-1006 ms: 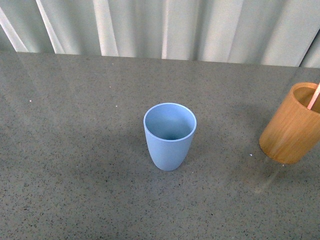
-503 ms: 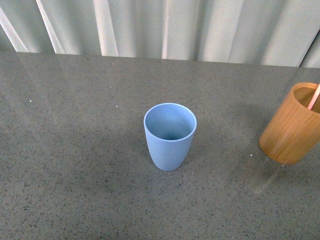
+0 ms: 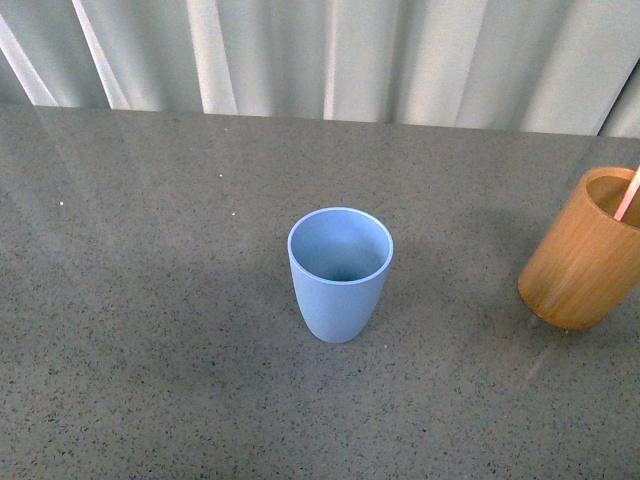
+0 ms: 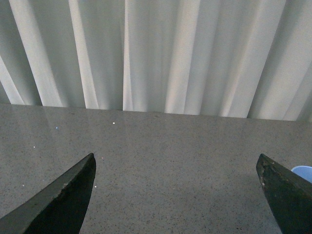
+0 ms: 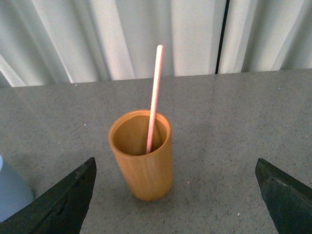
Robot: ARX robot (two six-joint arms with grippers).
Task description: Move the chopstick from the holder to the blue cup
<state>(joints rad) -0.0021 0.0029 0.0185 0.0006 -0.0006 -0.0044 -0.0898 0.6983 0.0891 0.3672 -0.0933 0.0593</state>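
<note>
A light blue matte plastic tumbler without a handle, the blue cup, is seen upright just below the centre of the front view, its mouth open and its sides tapering to a narrower base; it is set on a grey speckled stone-like tabletop that fills most of the frame. An orange-brown wood-grain cylinder, the holder, is placed at the right edge of the front view, well apart from the blue cup. A thin pale pink stick, the chopstick, is seen inside the holder, its upper part cut off by the right border. A pleated pale grey-white curtain is hung across the top of the frame behind the table.

In the right wrist view the chopstick is shown standing in the holder, leaned against the rim and rising well above it; the right gripper is spread wide with nothing between its dark fingers, and the holder is framed between them without being touched. In the left wrist view the left gripper is likewise held wide apart over bare tabletop, nothing being grasped; a sliver of the blue cup is caught at the frame's edge beside one finger.
</note>
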